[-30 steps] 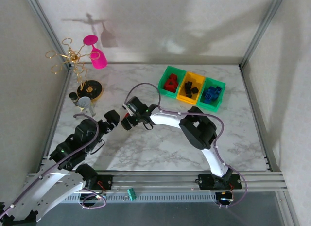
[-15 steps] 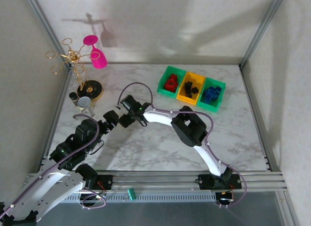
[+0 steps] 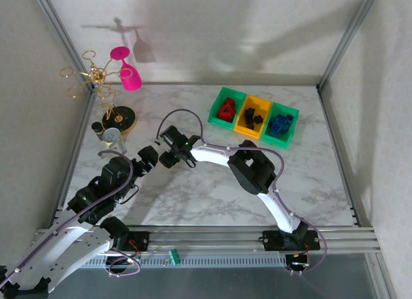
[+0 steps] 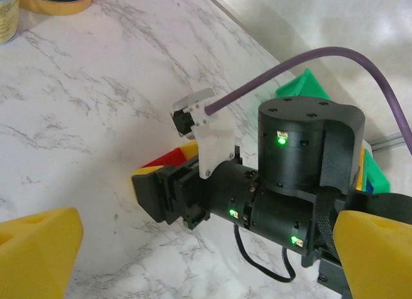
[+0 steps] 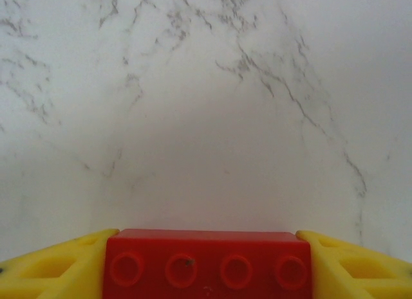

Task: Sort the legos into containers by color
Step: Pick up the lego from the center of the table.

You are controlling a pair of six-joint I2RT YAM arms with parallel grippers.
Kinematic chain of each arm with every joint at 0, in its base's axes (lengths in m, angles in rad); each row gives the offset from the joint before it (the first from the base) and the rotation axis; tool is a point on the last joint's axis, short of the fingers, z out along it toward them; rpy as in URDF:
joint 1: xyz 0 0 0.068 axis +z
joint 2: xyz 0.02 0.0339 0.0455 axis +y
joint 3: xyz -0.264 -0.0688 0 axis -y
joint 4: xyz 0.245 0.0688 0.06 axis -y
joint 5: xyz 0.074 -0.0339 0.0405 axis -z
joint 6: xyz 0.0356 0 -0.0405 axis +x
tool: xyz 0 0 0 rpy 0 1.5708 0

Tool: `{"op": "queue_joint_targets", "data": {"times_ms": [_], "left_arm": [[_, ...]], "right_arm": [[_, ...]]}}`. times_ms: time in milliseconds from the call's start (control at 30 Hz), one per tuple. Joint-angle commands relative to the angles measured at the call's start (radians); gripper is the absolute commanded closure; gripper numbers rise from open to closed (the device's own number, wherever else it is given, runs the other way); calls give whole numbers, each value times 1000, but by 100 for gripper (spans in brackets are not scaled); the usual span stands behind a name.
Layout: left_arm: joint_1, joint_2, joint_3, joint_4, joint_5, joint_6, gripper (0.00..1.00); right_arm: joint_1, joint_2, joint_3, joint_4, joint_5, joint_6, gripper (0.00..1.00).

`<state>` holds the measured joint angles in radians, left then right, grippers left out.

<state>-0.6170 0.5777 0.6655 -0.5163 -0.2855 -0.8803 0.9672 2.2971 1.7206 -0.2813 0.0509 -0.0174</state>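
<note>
Seen from above, the right arm rises from its base at the near edge of the white marble counter (image 3: 212, 196). It bends at a raised elbow and stretches far to the left, ending in the right gripper (image 3: 167, 160) on the left half of the counter. The left arm leans up from the near left corner, and the left gripper (image 3: 149, 156) sits just beside the right one, the two tips facing each other. In the right wrist view, the right gripper's two yellow fingers (image 5: 55, 270) pinch a red four-stud plastic lego brick (image 5: 207, 263) by its short ends, with bare marble beyond it. In the left wrist view, the left gripper's yellow fingers (image 4: 35, 254) are spread wide with nothing between them. Ahead of them the red brick shows as a sliver at the tip of the right gripper. Whether the brick touches the counter cannot be told. A row of three small open-front plastic bins (image 3: 270, 111) stands well apart from both grippers, at the far right of the counter. The left green bin (image 3: 215, 111) holds red bricks (image 3: 226, 108), the yellow middle bin (image 3: 244, 132) black bricks (image 3: 253, 116), and the right green bin (image 3: 291, 133) blue bricks (image 3: 279, 124).
</note>
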Motion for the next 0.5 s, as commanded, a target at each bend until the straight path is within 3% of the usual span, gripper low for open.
{"op": "queue_joint_targets", "data": {"times_ms": [0,200,367,467], "left_arm": [[10,0,8,4,-14,-5,0],[10,20,22,22,18,4,0],[10,50,26,57,46,10,0],[10,77,28,88,70,15,0]], "right_arm": [[3,-108,-40,-7,-15,38,37],[-26,-198,-95,-10,-22,74,39],[-115,-261,-105,-26,-81,129,40],[-172,-283,-97,-36,-47,147,40]]}}
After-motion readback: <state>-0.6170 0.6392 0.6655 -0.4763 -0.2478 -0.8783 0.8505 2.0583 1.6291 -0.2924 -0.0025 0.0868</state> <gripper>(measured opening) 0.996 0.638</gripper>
